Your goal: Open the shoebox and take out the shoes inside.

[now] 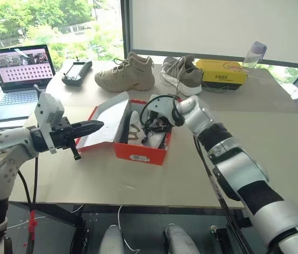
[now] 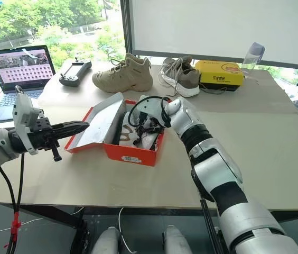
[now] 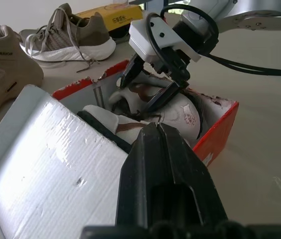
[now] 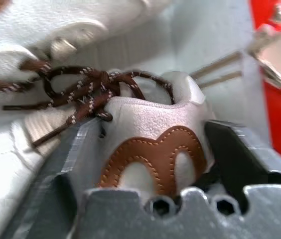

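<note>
- We find the red cardboard shoebox (image 1: 138,151) on the pale tabletop (image 1: 254,143), its hinged lid (image 1: 106,124) thrown back, white corrugated inside showing.
- The small white lace-up shoes (image 3: 150,117) lie inside, with brown speckled laces and a tan stitched heel patch.
- The right gripper (image 3: 148,92) reaches into the box; its black fingers (image 4: 235,149) flank one shoe's padded heel, against its sides.
- The left gripper (image 1: 88,127), jaws together, holds nothing and hovers beside the lid.
</note>
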Robot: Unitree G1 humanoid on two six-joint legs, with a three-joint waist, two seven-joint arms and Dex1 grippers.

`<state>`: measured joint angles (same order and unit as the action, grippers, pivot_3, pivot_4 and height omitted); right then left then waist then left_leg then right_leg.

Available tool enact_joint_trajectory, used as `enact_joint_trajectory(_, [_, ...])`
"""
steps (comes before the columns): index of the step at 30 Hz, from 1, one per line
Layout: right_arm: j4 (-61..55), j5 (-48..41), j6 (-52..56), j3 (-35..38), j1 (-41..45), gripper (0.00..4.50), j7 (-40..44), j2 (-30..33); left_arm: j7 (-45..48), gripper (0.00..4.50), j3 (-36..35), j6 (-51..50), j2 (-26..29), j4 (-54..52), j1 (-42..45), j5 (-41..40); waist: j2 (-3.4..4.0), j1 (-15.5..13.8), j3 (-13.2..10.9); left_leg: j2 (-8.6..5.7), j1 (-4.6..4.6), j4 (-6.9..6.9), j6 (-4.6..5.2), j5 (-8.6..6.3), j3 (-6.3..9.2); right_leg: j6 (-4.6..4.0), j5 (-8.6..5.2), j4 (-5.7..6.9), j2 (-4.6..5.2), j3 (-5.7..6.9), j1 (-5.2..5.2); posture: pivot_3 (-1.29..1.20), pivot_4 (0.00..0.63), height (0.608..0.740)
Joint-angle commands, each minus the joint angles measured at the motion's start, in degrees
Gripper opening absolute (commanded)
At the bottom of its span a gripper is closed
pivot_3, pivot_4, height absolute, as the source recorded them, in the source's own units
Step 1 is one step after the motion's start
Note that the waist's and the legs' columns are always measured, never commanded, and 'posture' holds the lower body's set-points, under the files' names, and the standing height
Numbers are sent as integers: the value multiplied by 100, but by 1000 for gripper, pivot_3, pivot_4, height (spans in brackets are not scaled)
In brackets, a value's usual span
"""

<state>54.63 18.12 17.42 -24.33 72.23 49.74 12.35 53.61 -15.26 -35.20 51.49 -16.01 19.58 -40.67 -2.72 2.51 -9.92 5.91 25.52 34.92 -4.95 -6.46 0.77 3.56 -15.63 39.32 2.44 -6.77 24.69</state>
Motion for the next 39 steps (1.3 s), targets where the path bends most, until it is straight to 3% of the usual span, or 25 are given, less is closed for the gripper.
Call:
enact_joint_trajectory(1, [369,101,111,-146,-344,2254,238,-61,-26,0,-132,20,11,-195,121,-71,0,-4,0,0,0,1,0,0,0,0,0,0,0,0,-2,0,150,685])
enact_joint_trajectory(8, [350,125,85,-112,-372,80,261,-71,-40,0,-142,20,19,-244,103,-77,-1,6,1,0,-20,1,-1,-1,1,-8,-6,0,0,0,-20,0,150,685])
enact_joint_trajectory(22, [16,-118,235,475,-18,32,-84,-103,5,0,-119,84,51,-185,135,1,0,30,-1,0,-23,0,-1,-1,0,-9,-7,-1,0,-1,-20,0,150,685])
enact_joint_trajectory(39, [-651,-230,487,609,43,32,33,85,95,0,-49,152,14,-83,170,100,5,27,-6,0,27,-6,0,0,-1,-4,-4,0,0,-3,34,0,150,685])
